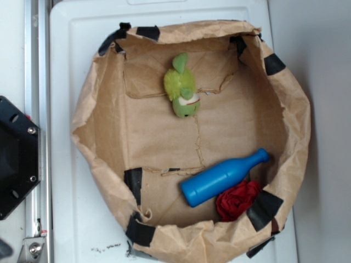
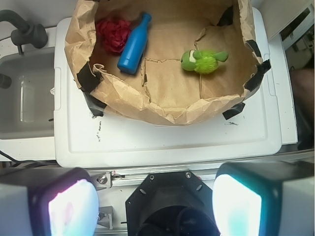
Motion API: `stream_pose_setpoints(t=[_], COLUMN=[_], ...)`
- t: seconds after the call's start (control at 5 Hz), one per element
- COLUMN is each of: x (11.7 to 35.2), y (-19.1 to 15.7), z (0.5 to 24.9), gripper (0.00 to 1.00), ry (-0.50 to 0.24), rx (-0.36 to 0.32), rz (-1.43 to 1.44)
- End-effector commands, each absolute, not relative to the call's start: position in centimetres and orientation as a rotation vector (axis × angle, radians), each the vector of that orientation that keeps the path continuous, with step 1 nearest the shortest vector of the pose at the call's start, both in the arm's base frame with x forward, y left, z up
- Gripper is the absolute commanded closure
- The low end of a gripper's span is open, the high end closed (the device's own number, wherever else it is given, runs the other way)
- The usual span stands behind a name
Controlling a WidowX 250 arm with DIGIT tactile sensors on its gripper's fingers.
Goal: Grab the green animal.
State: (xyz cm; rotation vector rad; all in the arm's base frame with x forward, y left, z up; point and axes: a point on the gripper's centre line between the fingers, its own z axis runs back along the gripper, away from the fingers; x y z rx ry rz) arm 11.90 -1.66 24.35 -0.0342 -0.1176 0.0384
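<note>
Green animal lies far off; my tool, spread wide and empty, may snag the paper bag.

Gripper agape, fingers wide apart

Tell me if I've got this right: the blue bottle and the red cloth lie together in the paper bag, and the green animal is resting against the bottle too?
Not quite. The green animal lies alone, well apart from the blue bottle. Only the red cloth touches the bottle. All three do lie in the paper bag; the exterior view shows this.
</note>
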Motion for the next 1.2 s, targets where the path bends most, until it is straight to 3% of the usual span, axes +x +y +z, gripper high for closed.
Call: stream_pose_setpoints(t=[0.0,0.2,0.4,0.8,1.0], x=[11.9,12.8,14.5,24.4,29.5], y=[-1.7,-0.2,0.9,4.7,4.4], z=[24.4,24.5,24.4,21.3,20.5], gripper=[0.00,0.00,0.00,0.00,0.00], ry=[-0.118,-0.146,-0.114,-0.125,-0.155], rx=[-0.034,-0.007,-0.017,-0.003,-0.012], rz=[0.038,0.115,0.153,0.218,0.185])
